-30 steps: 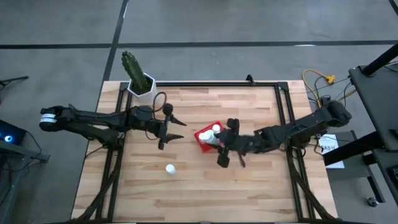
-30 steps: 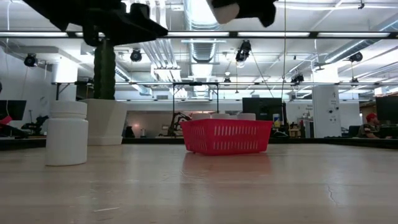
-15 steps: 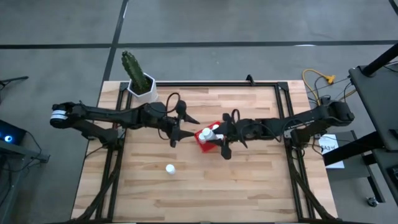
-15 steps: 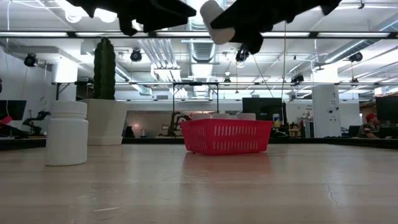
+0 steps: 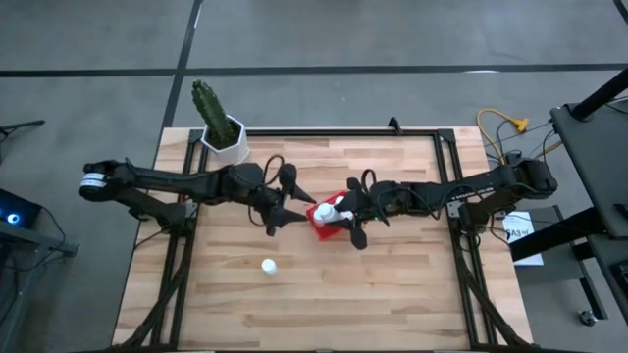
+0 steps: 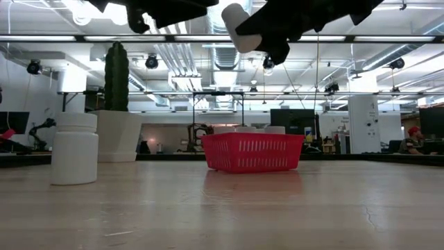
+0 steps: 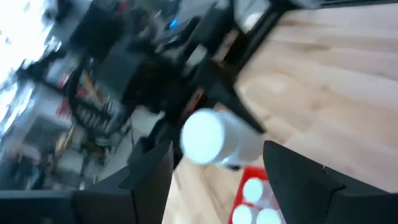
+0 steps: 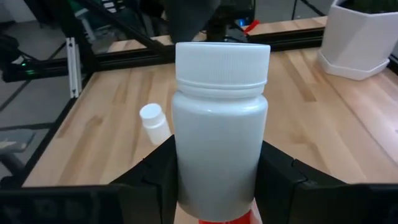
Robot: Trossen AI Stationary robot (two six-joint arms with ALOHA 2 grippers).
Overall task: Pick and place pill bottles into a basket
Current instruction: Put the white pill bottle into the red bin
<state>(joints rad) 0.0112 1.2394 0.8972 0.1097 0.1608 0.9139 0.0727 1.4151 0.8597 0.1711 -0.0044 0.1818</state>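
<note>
1. While the right gripper (image 5: pixel 345 218) hangs over the red basket (image 5: pixel 320 222) near the table's middle, its fingers clamp a white pill bottle (image 8: pixel 221 127), which lies tilted in the low view (image 6: pixel 238 28), well above the basket (image 6: pixel 253 152).
2. Inside the basket, white caps of other bottles (image 7: pixel 253 190) show.
3. At the basket's nine o'clock, the left gripper (image 5: pixel 282 201) hovers with its fingers spread wide and nothing between them.
4. At the basket's seven o'clock, one loose bottle (image 5: pixel 268 266) stands upright on the wooden table (image 5: pixel 392 284), well apart.
5. At the table's eleven o'clock corner stands a cactus in a white pot (image 5: pixel 225 133).
</note>
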